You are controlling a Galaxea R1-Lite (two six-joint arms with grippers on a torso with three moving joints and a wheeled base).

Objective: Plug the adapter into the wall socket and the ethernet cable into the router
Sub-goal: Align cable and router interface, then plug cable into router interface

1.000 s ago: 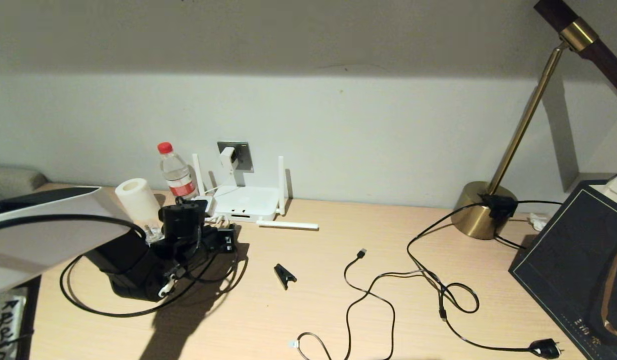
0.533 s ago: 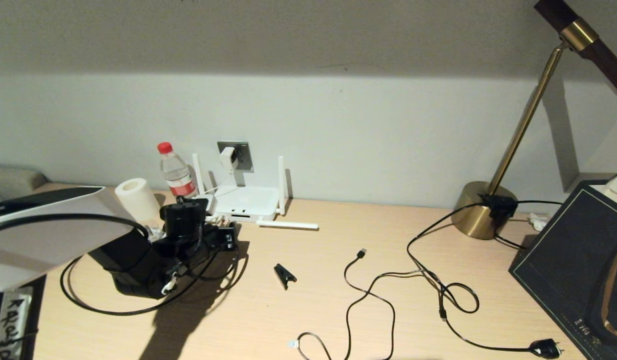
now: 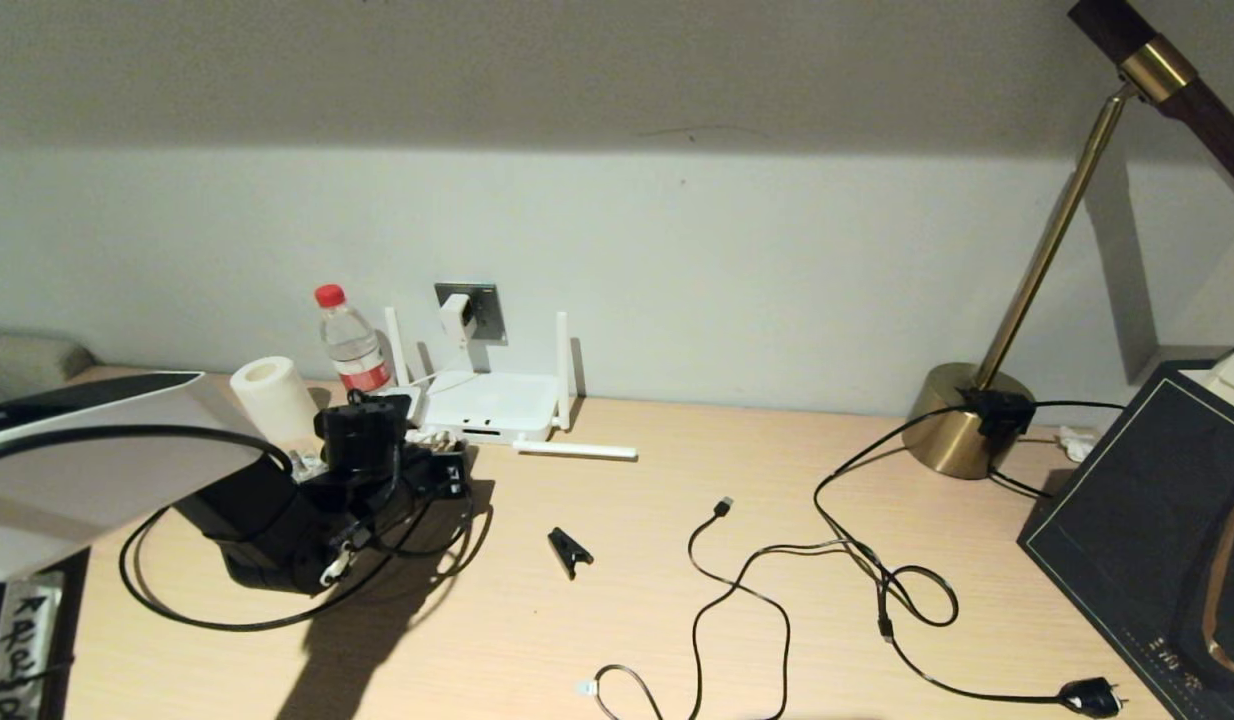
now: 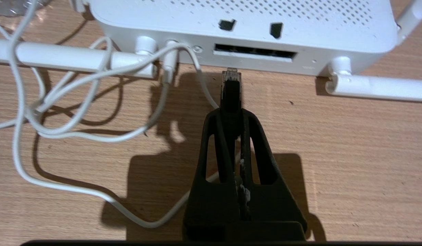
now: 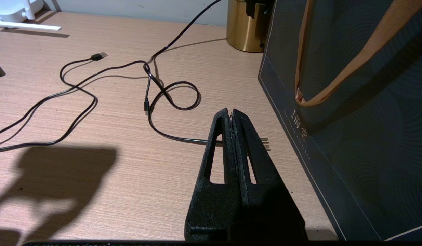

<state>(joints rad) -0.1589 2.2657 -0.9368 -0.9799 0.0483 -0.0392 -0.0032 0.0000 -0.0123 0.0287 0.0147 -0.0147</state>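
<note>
I am holding the ethernet cable (image 4: pixel 231 95) in my left gripper (image 4: pixel 231 114), fingers clamped on the black boot just behind the clear clip connector, which is projecting forward past the fingertips. The connector's long axis is running straight out from the gripper toward the router (image 4: pixel 245 30), whose port edge is facing me; the tip is sitting just short of the dark port row (image 4: pixel 254 51), near its end closest to the white cord sockets, close to the casing but not yet entered. In my judgement the coming move is a short straight push along that same axis, and what matters is whether the tip is level with the opening, since it is appearing slightly low against the port row. The adapter (image 3: pixel 455 316) is already sitting in the wall socket (image 3: pixel 487 308) behind the router, its thin white cord (image 4: pixel 94 75) trailing across the desk (image 4: pixel 351 153) beside my fingers. My left arm is the nearer one by far; my right gripper (image 5: pixel 232 118) is resting closed and empty well apart, over the desk beside the dark bag (image 5: pixel 351 119)
</note>
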